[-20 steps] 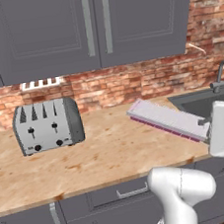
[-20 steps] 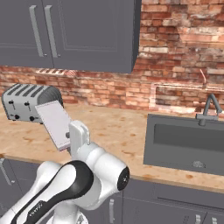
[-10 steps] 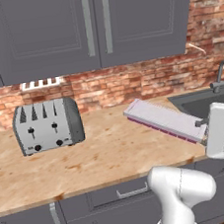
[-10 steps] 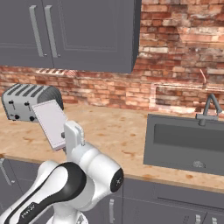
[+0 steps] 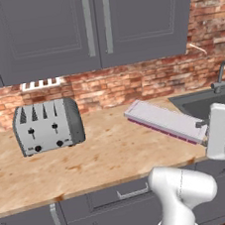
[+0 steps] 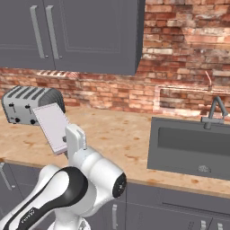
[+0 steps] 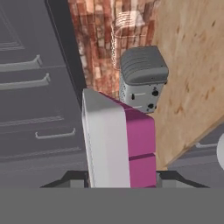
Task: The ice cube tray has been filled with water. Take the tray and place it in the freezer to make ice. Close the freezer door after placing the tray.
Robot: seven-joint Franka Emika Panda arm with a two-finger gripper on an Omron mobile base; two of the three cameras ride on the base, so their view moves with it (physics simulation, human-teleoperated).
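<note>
Even, moderately bright rendered light fills the kitchen with no glare, and the toaster (image 5: 48,126) serves as the reference: it throws only a faint soft shadow onto the wooden counter (image 5: 90,162) just beside its base, while the wall cabinets (image 5: 79,28) above it stay flat dark grey. Both base views are sharp from edge to edge, without bending at the borders. The hand view is softer (the brick wall (image 7: 103,43) near the toaster looks smeared).

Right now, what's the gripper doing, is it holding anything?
Gripper: closed on the ice cube tray, carried above the counter.
</note>
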